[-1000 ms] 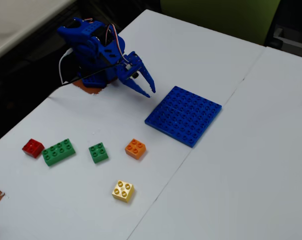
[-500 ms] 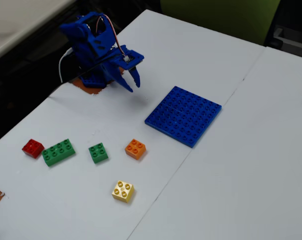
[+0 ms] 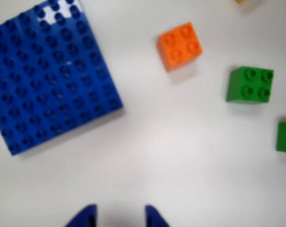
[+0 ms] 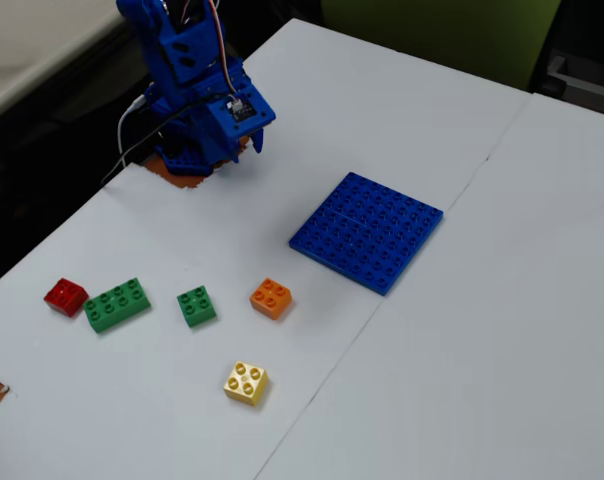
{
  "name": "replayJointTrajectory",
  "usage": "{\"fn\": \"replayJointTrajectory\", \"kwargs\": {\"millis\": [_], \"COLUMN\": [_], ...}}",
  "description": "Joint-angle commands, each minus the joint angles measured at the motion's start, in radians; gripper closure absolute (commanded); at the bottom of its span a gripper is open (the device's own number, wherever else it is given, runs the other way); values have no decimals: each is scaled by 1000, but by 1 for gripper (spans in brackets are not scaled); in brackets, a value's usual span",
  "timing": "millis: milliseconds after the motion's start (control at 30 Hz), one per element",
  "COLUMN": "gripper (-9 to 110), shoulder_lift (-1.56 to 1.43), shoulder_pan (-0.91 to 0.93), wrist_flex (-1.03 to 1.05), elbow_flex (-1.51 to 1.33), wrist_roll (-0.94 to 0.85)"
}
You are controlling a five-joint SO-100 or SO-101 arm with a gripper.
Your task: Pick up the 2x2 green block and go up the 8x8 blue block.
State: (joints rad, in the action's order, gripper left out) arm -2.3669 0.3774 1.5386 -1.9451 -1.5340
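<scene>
The 2x2 green block (image 4: 196, 305) sits on the white table, left of an orange brick, and shows at the right of the wrist view (image 3: 249, 85). The 8x8 blue block (image 4: 367, 232) lies flat to the right; it fills the upper left of the wrist view (image 3: 53, 75). My gripper (image 4: 252, 143) hangs high beside the arm's base, far from both, pointing down. In the wrist view my gripper (image 3: 118, 215) has its two blue tips apart at the bottom edge, open, with only bare table between them.
An orange brick (image 4: 271, 297), a yellow brick (image 4: 246, 382), a longer green brick (image 4: 117, 304) and a red brick (image 4: 65, 295) lie near the green block. A seam (image 4: 422, 250) runs between two table tops. The table's left edge (image 4: 52, 240) drops to a dark floor.
The arm has folded back and risen toward its base. The gripper swung from reaching toward the blue plate to pointing down. No brick has moved.
</scene>
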Motion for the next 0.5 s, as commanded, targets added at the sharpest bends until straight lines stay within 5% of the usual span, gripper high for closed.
{"fn": "replayJointTrajectory", "kwargs": {"millis": [0,467], "gripper": [84,73], "shoulder_lift": [178,811], "shoulder_pan": [103,408], "wrist_flex": [37,-40], "elbow_flex": [198,663], "wrist_roll": [-117,-356]}}
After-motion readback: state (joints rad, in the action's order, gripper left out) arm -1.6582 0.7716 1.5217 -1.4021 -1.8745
